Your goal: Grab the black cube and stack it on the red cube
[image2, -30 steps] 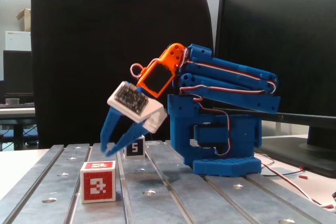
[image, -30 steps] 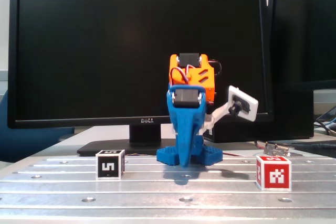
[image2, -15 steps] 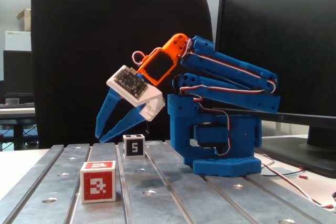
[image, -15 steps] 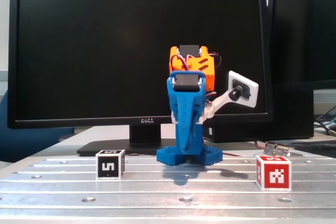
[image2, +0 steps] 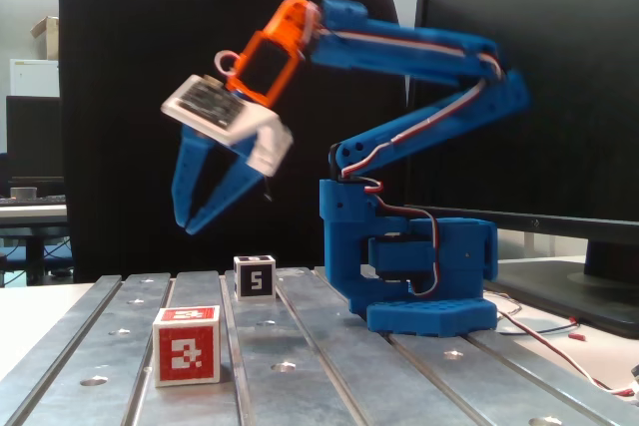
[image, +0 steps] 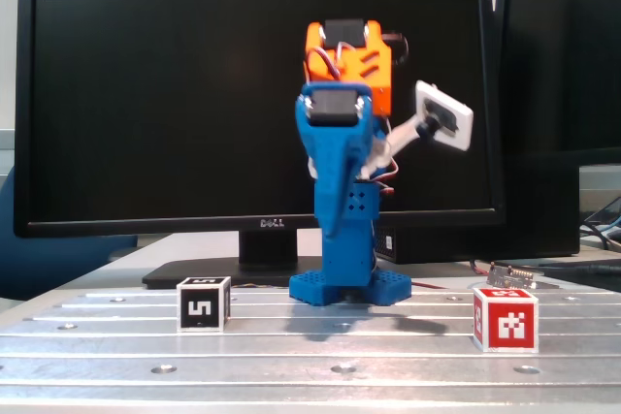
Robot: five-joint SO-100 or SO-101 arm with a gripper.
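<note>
Two cubes are sitting on the grooved metal desk (image: 97, 341), well apart from one another. In a fixed view facing the arm head-on, the black cube (image: 203, 303) is resting at about 8 o'clock from the blue arm base (image: 351, 288), showing its white "5"-like mark, while the red cube (image: 505, 319) is standing at about 4 o'clock from that base, nearer the camera. In a fixed view from the side, the red cube (image2: 186, 345) is lying in the foreground and the black cube (image2: 255, 276) is sitting farther back, at roughly 1 o'clock from it and just beside the base (image2: 429, 311) at its 9 o'clock.

The hand (image2: 187, 227) is hanging in the air above the desk, pointing down and toward 7 o'clock in the side view, with its two blue fingers (image2: 186, 182) closed together at the tips and nothing between them. It is touching neither cube; the black cube is lying below it at about 5 o'clock, and the red cube is lying almost straight under it at 6 o'clock. Seen head-on, the hand (image: 332, 225) is appearing as a single narrow blue wedge in front of the arm, so its opening is not readable there.

An orange wrist block (image2: 270, 47) is carrying a white camera board (image2: 225, 117). A dark Dell monitor (image: 146, 94) is standing behind the arm, and a black chair back (image2: 130, 97) is filling the side view's background.
</note>
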